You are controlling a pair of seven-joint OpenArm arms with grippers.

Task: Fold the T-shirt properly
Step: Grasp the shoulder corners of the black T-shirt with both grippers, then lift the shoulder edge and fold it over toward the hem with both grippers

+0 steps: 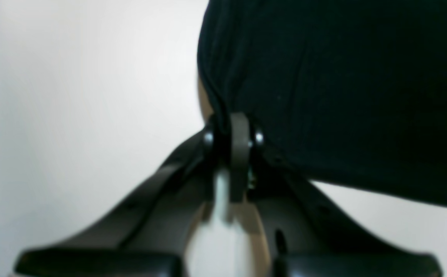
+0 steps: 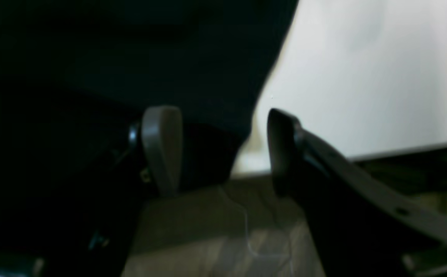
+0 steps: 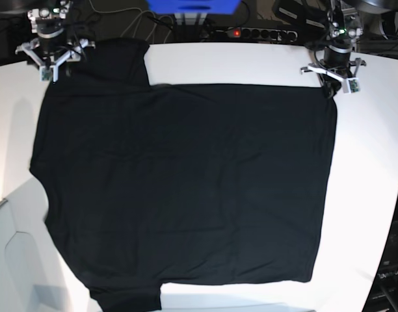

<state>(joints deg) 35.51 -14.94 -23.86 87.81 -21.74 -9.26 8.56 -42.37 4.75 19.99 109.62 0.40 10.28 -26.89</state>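
1. My left gripper is clenched on the T-shirt; in the left wrist view the two fingertips are pressed together with a bunched fold of black cloth pinched between them at the shirt's edge.
2. In the base view I see that gripper at the shirt's far right corner, at the back of the table.
3. My right gripper is released: in the right wrist view the grey pad and the dark finger opposite stand wide apart, with bare table showing in the gap.
4. The grey pad sits against the black cloth, but I cannot tell whether it actually touches; nothing is pinched between the two fingers.
5. In the base view that gripper is at the far left corner, just beside the sleeve that sticks out at the back.
6. The T-shirt lies spread flat and plain black over most of the white table, a second sleeve showing at the near left edge.
7. Behind the table I see a blue box and a power strip with a red light, both clear of the shirt.
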